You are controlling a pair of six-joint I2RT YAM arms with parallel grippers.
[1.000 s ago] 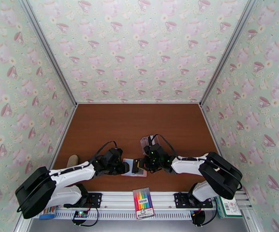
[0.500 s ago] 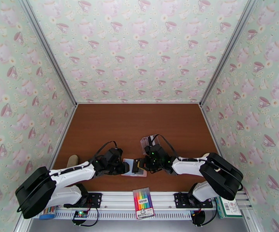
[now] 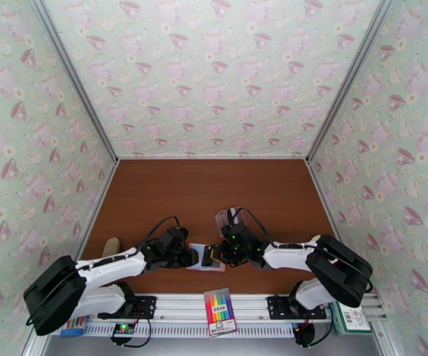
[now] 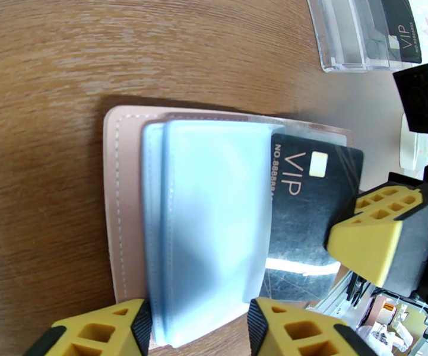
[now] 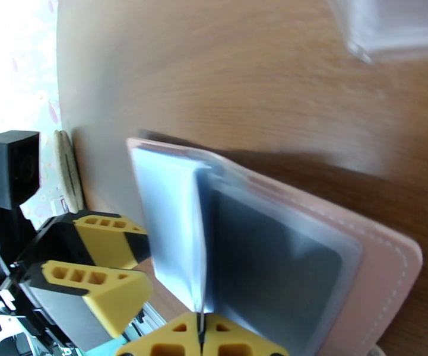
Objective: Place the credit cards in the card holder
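Right claw was nudged closer; black plastic VIP card pinched in it is slid into pink folding wallet steadied by left claw, whose grip cannot be told.

The black card is half tucked under the foggy blue sleeve of the card holder — its number stops after some eights. The fingertips of the left gripper show at either side of the sleeve's near end, but its grip is unclear. The clear box is a blur in the right wrist view, cut off at the corner.
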